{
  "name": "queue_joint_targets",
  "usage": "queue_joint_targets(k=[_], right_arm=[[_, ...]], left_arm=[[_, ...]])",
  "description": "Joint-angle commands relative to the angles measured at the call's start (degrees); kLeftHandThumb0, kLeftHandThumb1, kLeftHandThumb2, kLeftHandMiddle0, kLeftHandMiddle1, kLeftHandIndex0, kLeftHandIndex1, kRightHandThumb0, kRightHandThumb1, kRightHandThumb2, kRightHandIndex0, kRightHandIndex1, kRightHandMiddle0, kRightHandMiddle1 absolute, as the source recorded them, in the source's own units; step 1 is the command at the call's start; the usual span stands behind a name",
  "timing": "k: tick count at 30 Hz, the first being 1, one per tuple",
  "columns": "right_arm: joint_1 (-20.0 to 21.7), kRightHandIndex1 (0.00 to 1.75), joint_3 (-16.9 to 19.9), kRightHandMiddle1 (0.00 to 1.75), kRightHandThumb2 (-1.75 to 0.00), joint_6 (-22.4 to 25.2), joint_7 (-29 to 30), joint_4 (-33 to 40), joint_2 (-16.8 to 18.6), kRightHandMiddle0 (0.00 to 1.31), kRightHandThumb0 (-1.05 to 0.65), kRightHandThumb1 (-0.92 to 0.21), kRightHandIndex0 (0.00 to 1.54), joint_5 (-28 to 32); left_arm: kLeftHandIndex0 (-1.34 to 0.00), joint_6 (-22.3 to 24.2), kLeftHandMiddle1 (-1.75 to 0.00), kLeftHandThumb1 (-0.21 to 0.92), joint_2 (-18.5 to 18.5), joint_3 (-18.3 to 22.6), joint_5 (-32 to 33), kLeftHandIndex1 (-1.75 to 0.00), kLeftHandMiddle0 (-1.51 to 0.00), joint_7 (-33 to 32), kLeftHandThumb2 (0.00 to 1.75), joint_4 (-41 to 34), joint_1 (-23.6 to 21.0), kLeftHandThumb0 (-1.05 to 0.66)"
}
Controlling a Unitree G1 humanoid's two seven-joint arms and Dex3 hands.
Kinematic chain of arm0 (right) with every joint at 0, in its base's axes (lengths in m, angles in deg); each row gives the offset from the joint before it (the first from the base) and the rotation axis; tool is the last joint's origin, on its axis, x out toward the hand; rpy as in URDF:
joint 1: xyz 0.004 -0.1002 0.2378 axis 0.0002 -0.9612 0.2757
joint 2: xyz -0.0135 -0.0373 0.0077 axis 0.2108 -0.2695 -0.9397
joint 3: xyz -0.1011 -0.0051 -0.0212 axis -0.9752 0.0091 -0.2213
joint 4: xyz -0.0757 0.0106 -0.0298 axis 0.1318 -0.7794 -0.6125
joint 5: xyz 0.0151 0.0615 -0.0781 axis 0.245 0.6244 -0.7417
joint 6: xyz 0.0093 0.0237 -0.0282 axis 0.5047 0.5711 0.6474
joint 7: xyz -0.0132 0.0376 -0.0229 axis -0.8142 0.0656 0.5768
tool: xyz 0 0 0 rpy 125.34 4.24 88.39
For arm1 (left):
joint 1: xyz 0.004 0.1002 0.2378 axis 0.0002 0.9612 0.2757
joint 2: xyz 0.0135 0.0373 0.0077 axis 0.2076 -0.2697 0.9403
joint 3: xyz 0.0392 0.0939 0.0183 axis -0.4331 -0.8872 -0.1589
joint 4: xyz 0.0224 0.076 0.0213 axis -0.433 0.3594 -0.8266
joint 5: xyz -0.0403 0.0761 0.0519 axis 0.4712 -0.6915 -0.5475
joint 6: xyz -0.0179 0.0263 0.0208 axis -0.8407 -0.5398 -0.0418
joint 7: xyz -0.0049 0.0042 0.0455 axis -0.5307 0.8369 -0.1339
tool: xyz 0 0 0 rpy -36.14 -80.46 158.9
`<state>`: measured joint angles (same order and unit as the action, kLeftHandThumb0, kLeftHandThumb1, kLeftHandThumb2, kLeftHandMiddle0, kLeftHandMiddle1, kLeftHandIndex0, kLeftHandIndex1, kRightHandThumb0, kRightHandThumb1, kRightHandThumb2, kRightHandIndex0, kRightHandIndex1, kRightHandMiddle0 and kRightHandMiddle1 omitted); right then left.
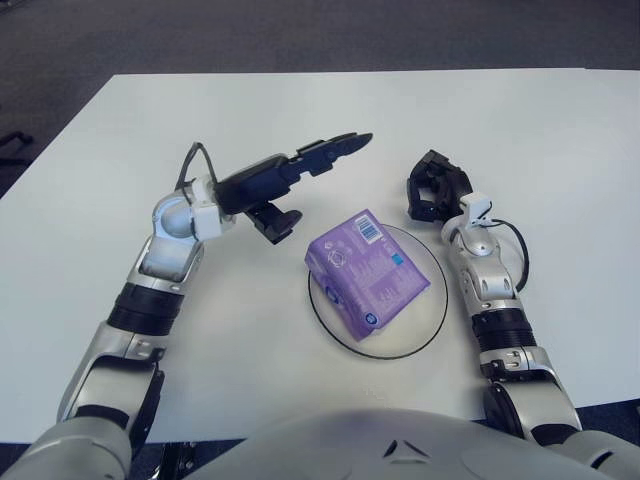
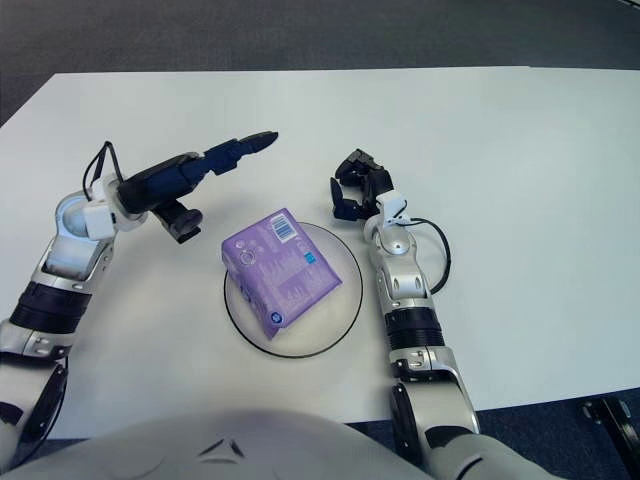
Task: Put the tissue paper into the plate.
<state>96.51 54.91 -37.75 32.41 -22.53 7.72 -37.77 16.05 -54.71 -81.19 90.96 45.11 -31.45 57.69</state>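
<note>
the left hand (image 1: 290, 180), fingers extended and empty, hovers left of the purple tissue paper pack (image 1: 366, 270) lying in the plate (image 1: 425, 325) on the white surface (image 1: 520, 130), right hand (image 1: 435, 190) curled, empty, just beside.

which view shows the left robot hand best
The left eye view: the left robot hand sits well inside the picture, fingers stretched open and empty, up-left of the tissue pack. The right eye view shows the same hand nearer its left edge.
</note>
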Motion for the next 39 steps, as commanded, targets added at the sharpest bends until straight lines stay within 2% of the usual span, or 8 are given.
queue_joint_targets(k=[1,3,5,16,37,38,39], right_arm=[[-7.18,1.75,0.06,1.75,-1.23,0.91,-0.95,-6.86,2.14,0.56,-0.46,-0.39,1.0,0.93],[-7.08,1.75,0.39,1.75,-1.21,0.61,-1.52,-7.55,2.24,0.55,-0.45,-0.4,0.98,1.4],[-6.9,1.75,0.63,1.75,-1.2,0.37,-1.77,-8.12,2.2,0.54,-0.45,-0.4,0.98,1.48],[-6.53,1.75,1.26,1.75,-1.2,-0.21,-2.19,-9.02,2.31,0.54,-0.45,-0.41,0.97,1.02],[-6.73,1.75,1.37,1.75,-1.2,-0.18,-2.35,-8.71,2.33,0.54,-0.45,-0.41,0.97,0.95],[-6.83,1.75,1.54,1.75,-1.2,-1.45,-2.09,-8.8,2.5,0.54,-0.45,-0.41,0.97,0.95],[-6.91,1.75,1.66,1.75,-1.2,-2.42,-1.89,-8.86,2.63,0.54,-0.45,-0.41,0.97,0.95]], left_arm=[[0.0,1.47,-0.04,0.92,0.46,4.09,7.13,-0.22,-0.08,-1.48,1.13,-6.98,8.84,-1.05],[0.0,4.17,-0.06,0.92,0.92,6.2,9.18,-0.31,-0.11,-3.45,1.13,-12.74,15.34,-1.05],[0.0,5.19,-0.06,0.92,0.89,6.55,9.35,-0.34,-0.13,-3.78,1.13,-14.06,16.37,-1.05],[0.0,7.92,-0.06,0.92,0.14,7.55,9.21,-0.37,-0.14,-3.33,1.13,-16.43,17.07,-1.05],[0.0,8.73,-0.06,0.92,-0.29,7.95,9.04,-0.37,-0.14,-3.08,1.13,-17.18,17.27,-1.05],[0.0,13.87,-0.06,0.92,-4.96,10.21,8.71,-0.37,-0.14,-12.17,1.13,-10.36,15.05,-1.05],[-0.05,17.72,-0.24,0.92,-8.49,11.93,8.46,-0.55,-0.23,-18.97,1.11,-5.24,13.37,-1.02]])
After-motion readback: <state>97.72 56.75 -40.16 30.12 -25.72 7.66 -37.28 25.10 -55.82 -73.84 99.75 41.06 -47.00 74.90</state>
